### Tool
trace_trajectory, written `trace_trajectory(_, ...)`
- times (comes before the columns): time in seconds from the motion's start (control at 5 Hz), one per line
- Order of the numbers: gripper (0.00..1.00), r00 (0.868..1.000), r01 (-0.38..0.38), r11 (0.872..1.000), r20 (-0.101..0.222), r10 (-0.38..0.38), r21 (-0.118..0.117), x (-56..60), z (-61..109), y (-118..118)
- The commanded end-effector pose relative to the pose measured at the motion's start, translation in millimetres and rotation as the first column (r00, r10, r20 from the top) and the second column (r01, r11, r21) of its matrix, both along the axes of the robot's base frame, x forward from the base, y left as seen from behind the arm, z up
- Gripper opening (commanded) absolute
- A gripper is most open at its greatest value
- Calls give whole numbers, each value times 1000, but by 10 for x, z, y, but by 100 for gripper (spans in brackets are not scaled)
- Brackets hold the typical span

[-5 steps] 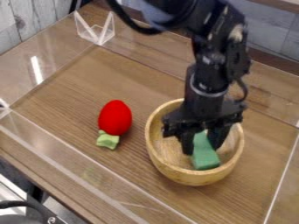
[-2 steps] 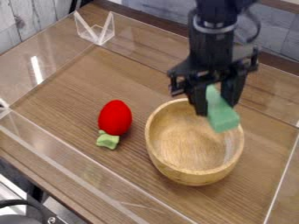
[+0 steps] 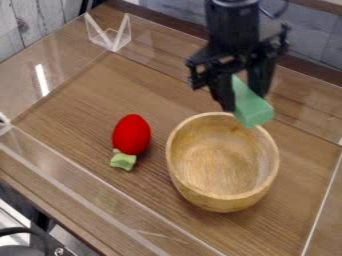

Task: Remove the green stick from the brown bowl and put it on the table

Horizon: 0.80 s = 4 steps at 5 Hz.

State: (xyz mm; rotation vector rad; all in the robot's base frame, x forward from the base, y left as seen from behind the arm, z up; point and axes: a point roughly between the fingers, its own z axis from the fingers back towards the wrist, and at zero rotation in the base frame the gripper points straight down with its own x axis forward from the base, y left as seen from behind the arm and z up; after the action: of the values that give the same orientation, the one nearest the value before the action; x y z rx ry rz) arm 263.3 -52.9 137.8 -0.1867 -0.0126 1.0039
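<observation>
My gripper (image 3: 235, 88) hangs above the far rim of the brown bowl (image 3: 223, 163), pointing down. Its black fingers are shut on the green stick (image 3: 250, 104), a chunky green block whose lower end sticks out below the fingers and clear of the bowl. The wooden bowl sits on the table at the right, with nothing inside it.
A red strawberry toy (image 3: 130, 135) with a green stem lies left of the bowl. The wooden table (image 3: 80, 100) is ringed by low clear plastic walls, with a clear stand (image 3: 110, 32) at the far left corner.
The gripper has lifted the green stick up out of the bowl and carried it slightly toward the far side. The bowl has emptied.
</observation>
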Motion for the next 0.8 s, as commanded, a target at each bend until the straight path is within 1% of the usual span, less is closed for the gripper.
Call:
trace_trajectory(0.0,0,996,-41,999,79,42,-8,19,157,159)
trace_trajectory(0.2,0,991,-100,995,85,99,5,-87,104,206)
trace_trajectory(0.6,0,985,-152,988,82,150,21,-8,-17,211)
